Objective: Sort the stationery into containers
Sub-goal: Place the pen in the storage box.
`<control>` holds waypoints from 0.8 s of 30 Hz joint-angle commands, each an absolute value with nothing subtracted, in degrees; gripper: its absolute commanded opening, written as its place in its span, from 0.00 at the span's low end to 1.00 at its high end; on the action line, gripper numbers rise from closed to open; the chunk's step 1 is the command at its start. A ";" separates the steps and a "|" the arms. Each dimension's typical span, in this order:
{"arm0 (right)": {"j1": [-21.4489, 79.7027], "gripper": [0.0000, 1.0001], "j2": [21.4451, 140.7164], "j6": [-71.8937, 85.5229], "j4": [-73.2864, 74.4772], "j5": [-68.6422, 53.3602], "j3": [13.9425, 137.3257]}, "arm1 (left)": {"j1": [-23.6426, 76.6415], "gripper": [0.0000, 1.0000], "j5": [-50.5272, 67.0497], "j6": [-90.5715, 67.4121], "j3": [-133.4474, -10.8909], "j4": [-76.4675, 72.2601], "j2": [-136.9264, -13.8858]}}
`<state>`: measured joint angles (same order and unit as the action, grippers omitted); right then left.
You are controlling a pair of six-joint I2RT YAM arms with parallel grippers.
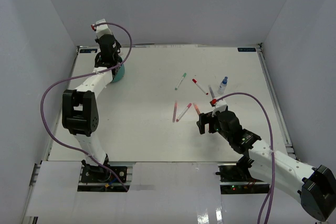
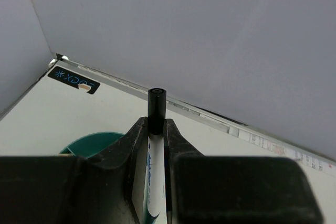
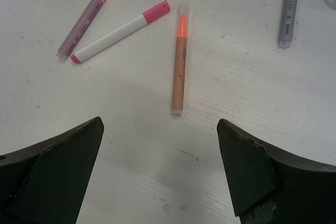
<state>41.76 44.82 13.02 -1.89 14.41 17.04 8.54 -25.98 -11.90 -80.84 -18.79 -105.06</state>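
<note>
Black-capped marker (image 2: 155, 153), clamped upright in my left gripper (image 2: 155, 129), poised above teal organizer (image 2: 92, 144). Right gripper (image 3: 159, 127) spread wide over orange pen (image 3: 180, 61), likely next.

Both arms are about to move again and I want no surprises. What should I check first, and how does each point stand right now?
1. Left gripper shut on the black-capped marker: ok.
2. Teal organizer close by the left gripper: ok.
3. Marker lined up over a compartment: cannot tell.
4. Right gripper open: ok.
5. Orange pen lying just ahead of the right gripper, in line with the gap: ok.
6. Pink-capped marker apart from the orange pen: ok.
</note>
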 commanded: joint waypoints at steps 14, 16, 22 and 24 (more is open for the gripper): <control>41.66 0.95 43.68 12.66 -6.15 14.15 16.17 | 7.73 0.04 -23.38 -9.06 -76.11 -32.69 -109.95; 41.66 0.95 43.59 12.57 -6.07 14.06 16.17 | 7.73 0.04 -23.55 -8.44 -75.59 -33.48 -110.39; 41.57 0.95 43.16 12.57 -6.33 14.06 15.91 | 7.65 0.04 -24.00 -7.38 -73.74 -34.89 -111.36; 41.66 0.95 43.07 12.48 -6.33 13.97 15.82 | 7.65 0.04 -23.91 -7.03 -73.48 -35.16 -111.53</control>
